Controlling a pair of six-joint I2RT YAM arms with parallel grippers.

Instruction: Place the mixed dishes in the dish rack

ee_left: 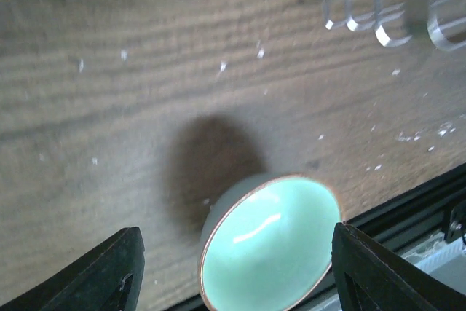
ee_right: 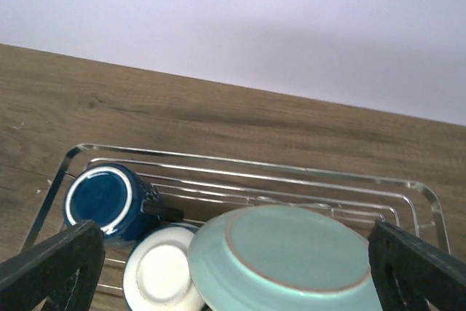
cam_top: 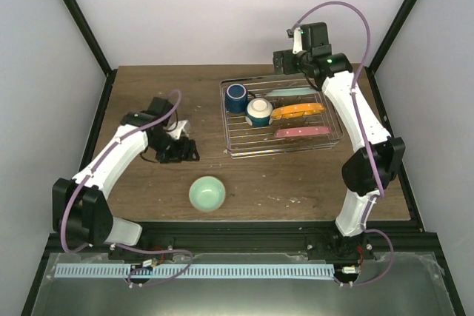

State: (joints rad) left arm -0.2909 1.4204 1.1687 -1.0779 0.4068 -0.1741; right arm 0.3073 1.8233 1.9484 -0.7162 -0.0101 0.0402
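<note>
My left pincer (ee_left: 237, 229) hangs open and empty just short of the green bowl (cam_top: 207, 193), which sits upright on the table (cam_top: 148, 101) near the front edge, well apart from the rack (cam_top: 230, 138). My right pincer (ee_right: 234, 227) is spread wide, holding nothing, over the rack's far side. In the rack are the mug (cam_top: 236, 98), white bowl (cam_top: 258, 112), green plate (ee_right: 291, 253), orange plate (cam_top: 298, 110) and pink plate (cam_top: 302, 132).

Open tabletop (cam_top: 159, 192) rings the mint-green bowl (cam_top: 207, 193), dish rack (cam_top: 281, 152) well apart.

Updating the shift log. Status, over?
Left tool open, empty, near mint-green bowl. Right tool open, empty, at dish rack far edge. Bowl on table, unracked. Nothing between.
</note>
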